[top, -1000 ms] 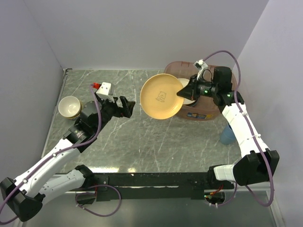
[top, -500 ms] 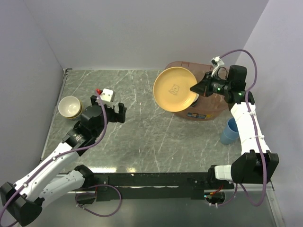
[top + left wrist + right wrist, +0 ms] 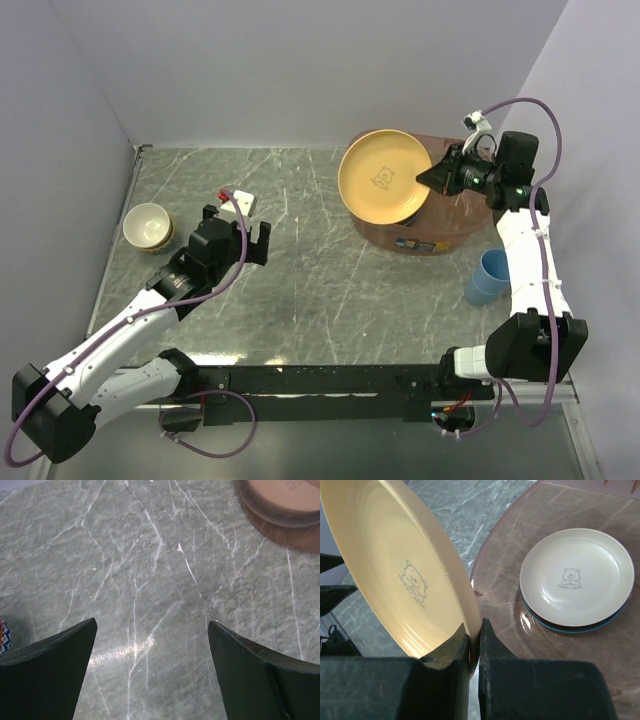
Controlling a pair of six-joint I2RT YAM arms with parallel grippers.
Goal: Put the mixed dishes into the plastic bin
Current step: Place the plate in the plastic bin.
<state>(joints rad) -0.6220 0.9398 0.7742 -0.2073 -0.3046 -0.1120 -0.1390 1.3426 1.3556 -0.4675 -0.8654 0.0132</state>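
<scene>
My right gripper (image 3: 428, 180) is shut on the rim of the yellow-orange plate (image 3: 384, 177), which it holds tilted on edge over the left part of the plastic bin (image 3: 445, 228). In the right wrist view the fingers pinch the plate (image 3: 395, 565) at its lower edge, with the gripper (image 3: 476, 628) above the bin floor (image 3: 515, 550). A white plate with a bear print (image 3: 576, 575) lies in the bin on a blue-rimmed dish. The cream bowl (image 3: 146, 223) sits at the far left. The light blue cup (image 3: 489, 276) stands in front of the bin's right end. My left gripper (image 3: 243, 240) hangs open over bare table.
The left wrist view has wide-open fingers (image 3: 50, 665) over grey marble, the bin (image 3: 300, 537) at the upper right, and a sliver of red-and-blue pattern (image 3: 2, 636) at the left edge. Walls close the table on the left, back and right.
The right gripper has carried the yellow-orange plate rightward and back, from beside the bin to over it. The left arm has drawn back a little to the left, gripper still open.
</scene>
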